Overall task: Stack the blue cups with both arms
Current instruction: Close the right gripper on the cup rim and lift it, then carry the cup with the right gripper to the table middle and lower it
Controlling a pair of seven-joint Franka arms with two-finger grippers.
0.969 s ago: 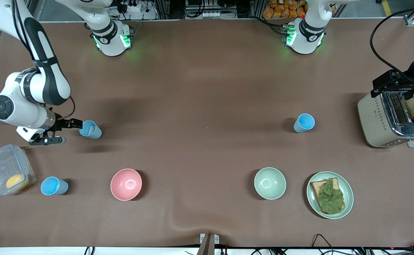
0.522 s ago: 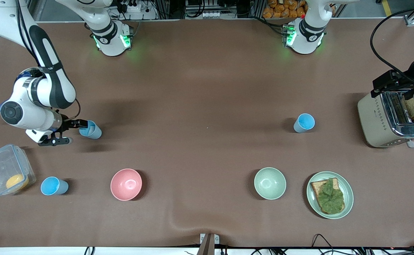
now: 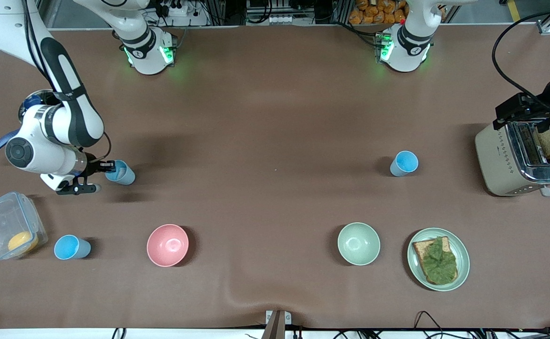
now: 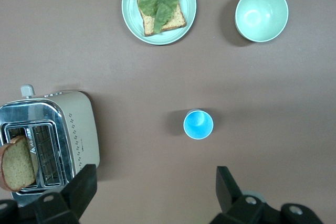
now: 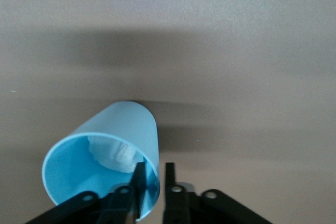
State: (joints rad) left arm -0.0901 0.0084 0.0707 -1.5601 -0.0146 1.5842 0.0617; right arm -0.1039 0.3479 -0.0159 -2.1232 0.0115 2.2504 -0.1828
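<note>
Right wrist view, right gripper [image 5: 152, 174] closing on blue cup [image 5: 107, 156] rim

Toaster [image 3: 519, 157], 2 bowls [image 3: 167, 245] [image 3: 358, 243], plate [image 3: 463, 256], tub [image 3: 2, 221]

Pretty even overhead lighting, nothing blown out. Soft dark shadows sit beside each cup [image 3: 404, 163] and bowl [image 3: 358, 243]. Green glow around the arm bases [image 3: 148, 52] at the top. The toaster [image 3: 519, 157] throws some chrome glare. Right wrist view looks soft and hazy.

no legible txt, labels, brands or nos. anywhere
</note>
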